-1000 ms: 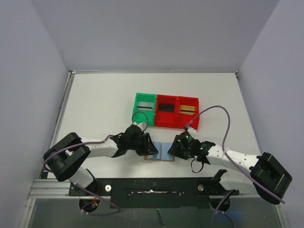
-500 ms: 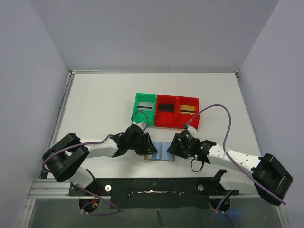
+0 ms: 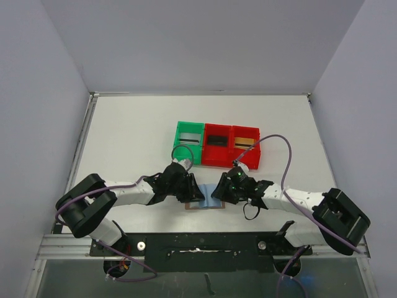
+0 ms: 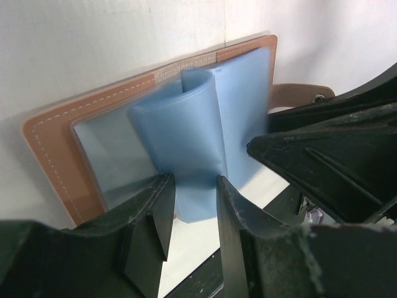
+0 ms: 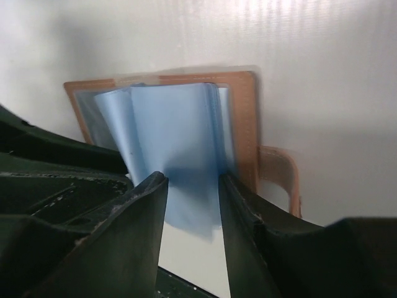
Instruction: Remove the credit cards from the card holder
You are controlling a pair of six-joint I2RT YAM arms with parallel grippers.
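The card holder (image 3: 209,200) lies open on the table at the near edge, brown outside with pale blue inner pockets. In the left wrist view (image 4: 59,133) one blue pocket leaf (image 4: 186,133) curls up and runs between my left gripper's (image 4: 195,198) fingers, which press its sides. My left gripper (image 3: 197,197) sits on the holder's left half. My right gripper (image 3: 221,194) is at its right half, and in the right wrist view (image 5: 192,192) its jaws stand apart around the blue leaves (image 5: 177,136). The brown closing tab (image 5: 279,174) sticks out to the right. No card shows clearly in the holder.
Three small bins stand in a row behind the holder: green (image 3: 180,143), red (image 3: 209,149), red (image 3: 254,152). A pale grey flat item lies in the first, a dark one in the second and a gold one in the third. The table's near edge and black rail are just below the holder.
My right arm has swung left and forward, keeping its gripper over the holder's right half. The left arm has hardly moved.
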